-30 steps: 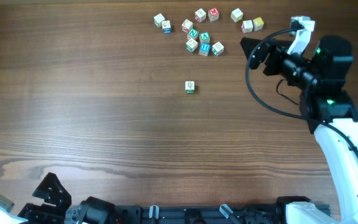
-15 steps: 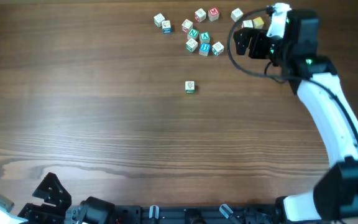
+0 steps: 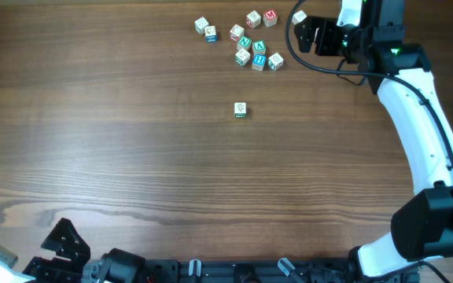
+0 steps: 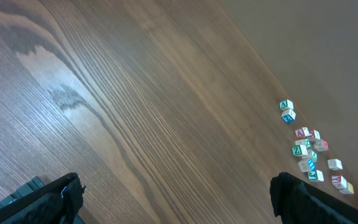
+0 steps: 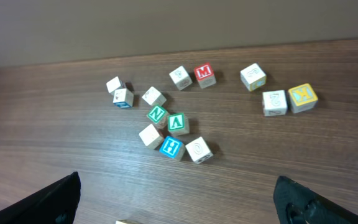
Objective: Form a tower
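Right gripper (image 5: 176,186) is out by the far edge of the table (image 3: 132,157), jaws spread as wide as they go, nothing between them and nothing touched. Down past my two dark fingers (image 5: 48,202) I see the loose cubes (image 5: 166,124) scattered on the wood just ahead of the jaws. Red M (image 5: 204,74) sits farthest ahead. The yellow cube (image 5: 301,94) is out toward my right finger, with a pale cube touching its left side. Green N (image 5: 157,114) and green V (image 5: 178,124) sit close together near the middle of the gap, and blue H (image 5: 171,147) is just on the near side of V.

The tower (image 3: 241,110) stands alone on open wood, well apart from the loose cubes. It lies between my two grippers, nearer the right jaws than the left. From above I get only its pale top face with a green mark, so I cannot tell how tall it is. A pale sliver (image 5: 125,221) at the bottom edge between my right fingers may be its top, but I cannot tell.

Left gripper (image 4: 176,186) is raised at the near edge, jaws just as wide and holding nothing, with the cubes small and far ahead, off toward the right finger
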Motion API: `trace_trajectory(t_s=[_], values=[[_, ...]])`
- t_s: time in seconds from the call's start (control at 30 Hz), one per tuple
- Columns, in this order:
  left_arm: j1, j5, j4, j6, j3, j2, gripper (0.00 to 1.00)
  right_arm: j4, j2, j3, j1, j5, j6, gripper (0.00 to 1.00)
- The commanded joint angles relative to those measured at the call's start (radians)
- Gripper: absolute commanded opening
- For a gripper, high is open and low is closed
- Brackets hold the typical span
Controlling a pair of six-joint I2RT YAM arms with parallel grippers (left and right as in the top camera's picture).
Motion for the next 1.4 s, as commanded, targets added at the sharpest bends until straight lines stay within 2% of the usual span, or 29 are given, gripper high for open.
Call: trace_trajectory(t_s=[0.0,0.2,0.57,0.87,1.07,1.2,1.37], values=[[0.006,-0.013,0.002,-0.016,-0.003,-0.005,1.0,0.021,0.007,0.011,0.05,0.063,0.06,1.0],[0.006,-0.013,0.002,-0.016,-0.003,-0.005,1.0,0.091,0.026,0.011,0.119,0.091,0.14,1.0],[0.006,-0.013,0.002,-0.016,-0.003,-0.005,1.0,0.218,0.208,0.035,0.183,0.104,0.214,0.99],[0.006,-0.013,0.002,-0.016,-0.003,-0.005,1.0,0.428,0.295,0.035,0.218,0.15,0.295,0.99],[0.006,-0.013,0.002,-0.016,-0.003,-0.005,1.0,0.542,0.377,0.035,0.269,0.213,0.293,0.99],[0.006,-0.013,0.002,-0.016,-0.003,-0.005,1.0,0.556,0.381,0.035,0.285,0.294,0.291,0.99],[0.006,-0.013,0.002,-0.016,-0.003,-0.005,1.0,0.559,0.382,0.034,0.285,0.293,0.292,0.99]])
